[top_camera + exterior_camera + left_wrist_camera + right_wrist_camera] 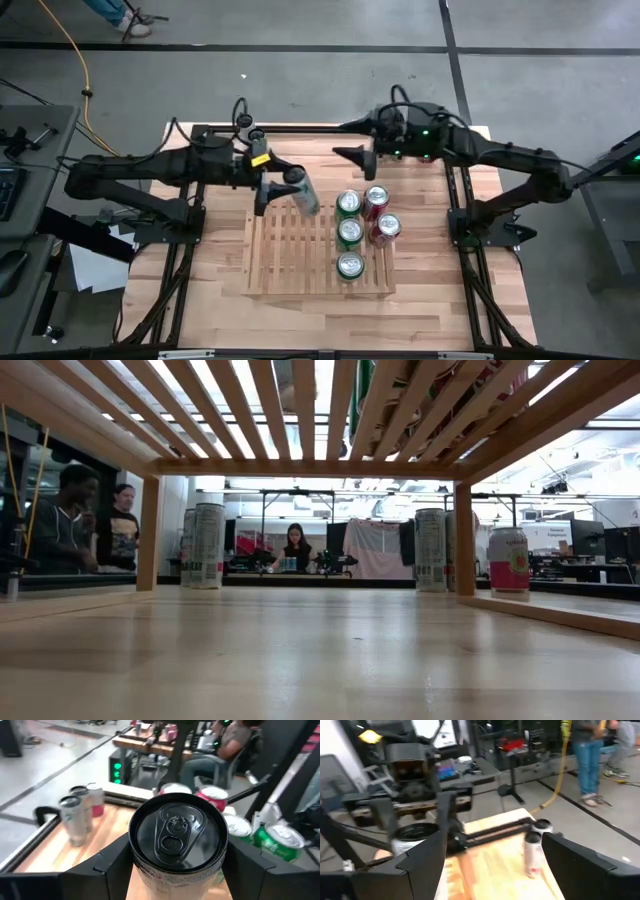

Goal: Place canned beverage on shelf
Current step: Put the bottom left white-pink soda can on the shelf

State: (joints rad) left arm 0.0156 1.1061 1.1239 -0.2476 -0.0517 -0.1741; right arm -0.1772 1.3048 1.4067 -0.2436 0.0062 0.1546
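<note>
Five cans stand on the right part of the slatted shelf, which lies on the bench. Left gripper has its fingers clamped on a silver can above the shelf's far left part. Right gripper hovers past the shelf's far edge, fingers apart and empty.

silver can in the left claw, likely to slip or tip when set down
The silver can is smooth metal, so probably slippery. It looks tall and narrow, and the shelf is gapped slats, so it may tip. The left claw grips its sides.
</note>
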